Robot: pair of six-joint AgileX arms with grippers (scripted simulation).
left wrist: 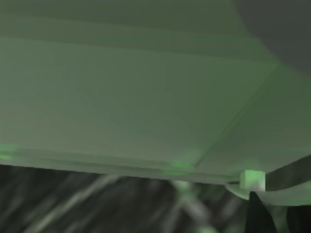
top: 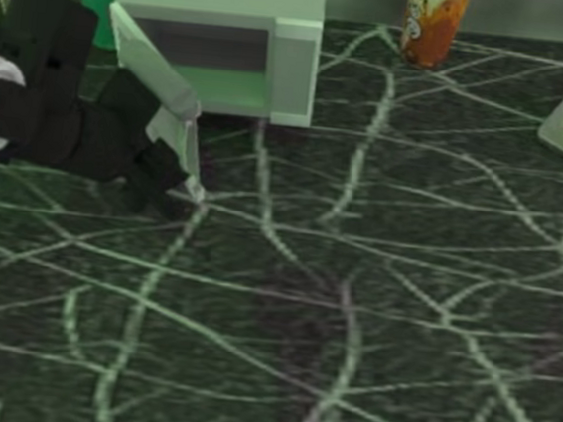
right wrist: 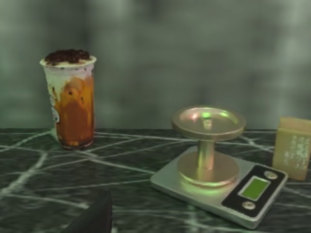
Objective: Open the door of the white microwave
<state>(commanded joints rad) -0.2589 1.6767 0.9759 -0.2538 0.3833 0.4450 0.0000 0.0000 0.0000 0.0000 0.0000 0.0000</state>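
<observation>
Already the door point(top: 160, 75) is swung well out from the white microwave point(top: 247, 48) at eleven o'clock; its handle edge appears gripped by the left gripper point(top: 181, 166), and little remains.

No legible text is found; faint marks on the tan box point(right wrist: 292, 147) and cup point(right wrist: 71, 98) cannot be read.

- A large pale flat panel, the door point(left wrist: 136, 97), fills most of the frame and is seen at very close range.
- A faint seam runs diagonally across its surface toward one corner.
- A small pale block point(left wrist: 253, 180) projects at the panel's lower edge.
- Below the edge lies a dark table point(left wrist: 87, 204) with light veins.
- A dark pointed shape point(left wrist: 256, 216) sits just beneath the block; what it is cannot be told.
</observation>
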